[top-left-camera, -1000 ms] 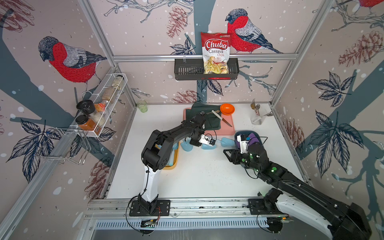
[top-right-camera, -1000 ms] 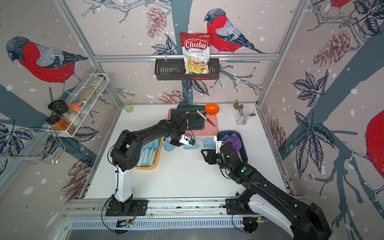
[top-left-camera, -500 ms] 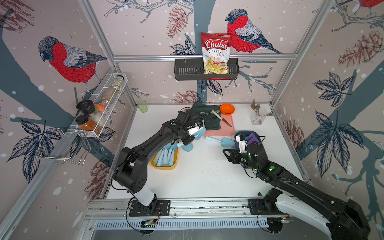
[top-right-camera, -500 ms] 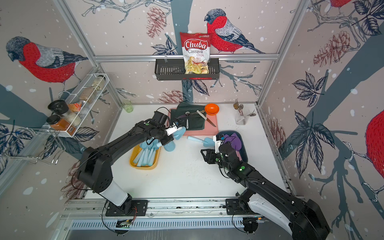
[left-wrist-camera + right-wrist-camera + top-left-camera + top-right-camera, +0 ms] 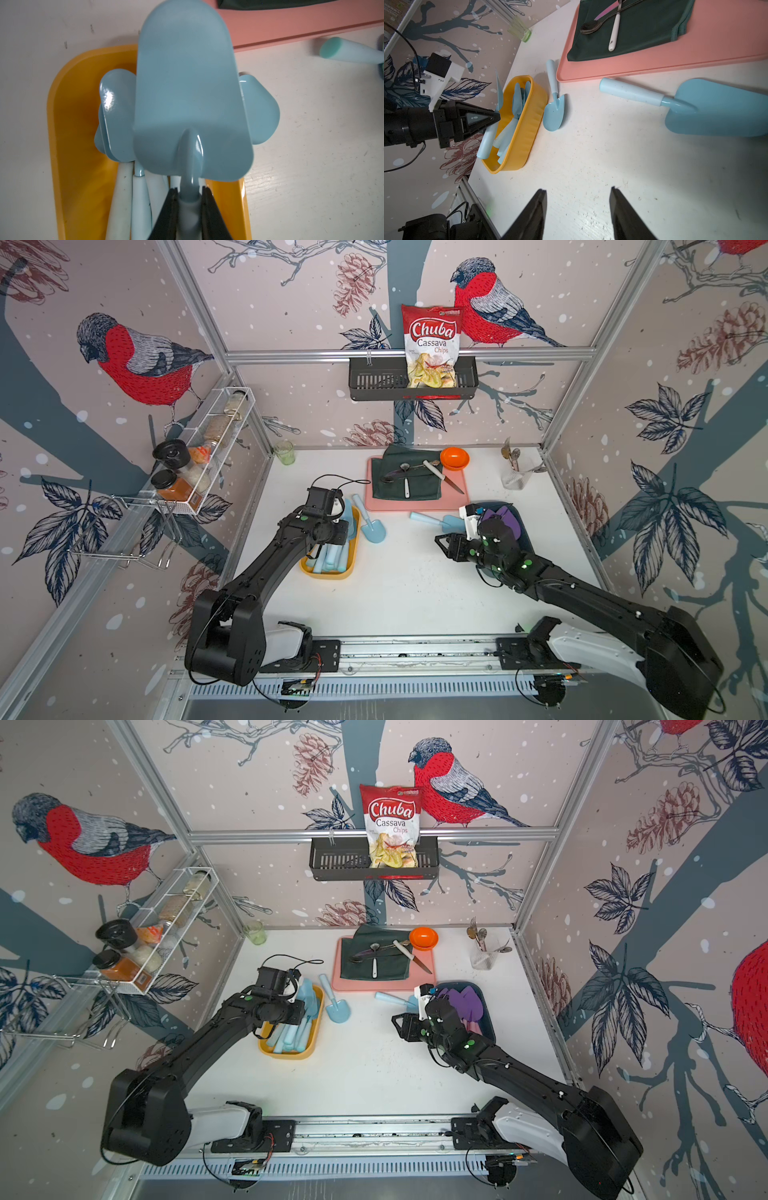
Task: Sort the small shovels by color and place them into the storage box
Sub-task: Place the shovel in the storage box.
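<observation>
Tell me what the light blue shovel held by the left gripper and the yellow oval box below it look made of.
The light blue shovel is probably hard moulded plastic with a glossy finish; a sharp highlight sits on its neck. The yellow oval box is probably plastic too, more satin; it has even colour, a soft sheen and a rounded moulded rim.

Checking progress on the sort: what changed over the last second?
The left gripper, shut on a blue shovel, carried it leftward from mid-table to over the yellow box. The right gripper stayed part open and drifted slightly left; two loose blue shovels stayed put.
</observation>
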Robot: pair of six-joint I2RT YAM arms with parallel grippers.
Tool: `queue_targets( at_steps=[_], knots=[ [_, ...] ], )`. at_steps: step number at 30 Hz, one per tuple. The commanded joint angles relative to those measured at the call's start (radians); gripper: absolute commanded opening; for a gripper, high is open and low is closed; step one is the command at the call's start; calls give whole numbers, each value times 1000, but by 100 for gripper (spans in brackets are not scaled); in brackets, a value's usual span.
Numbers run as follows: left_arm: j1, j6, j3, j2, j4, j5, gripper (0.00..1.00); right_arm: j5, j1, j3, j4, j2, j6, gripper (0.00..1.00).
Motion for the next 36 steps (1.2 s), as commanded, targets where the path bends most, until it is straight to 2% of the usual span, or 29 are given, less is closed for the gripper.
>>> queue_targets(
  at_steps=[1,4,10,15,21,27,36],
  knots=[
    [10,-66,-20,0,75,-47,0,-17,15,23,47,31,-16,53],
    [24,-90,-27,16,96,-41,2,-16,30,41,42,58,-22,53],
    [31,-106,-27,47,108,23,13,-11,41,59,30,86,-32,53],
    [38,-112,-31,50,101,11,40,-8,44,57,27,89,-31,53],
    [43,-124,-62,29,105,21,40,-8,45,55,34,95,-30,53],
    [43,-134,-84,38,115,49,29,-13,51,67,47,119,-31,52],
    [50,-148,-102,90,128,7,23,-12,56,72,43,130,-31,52]
  ],
)
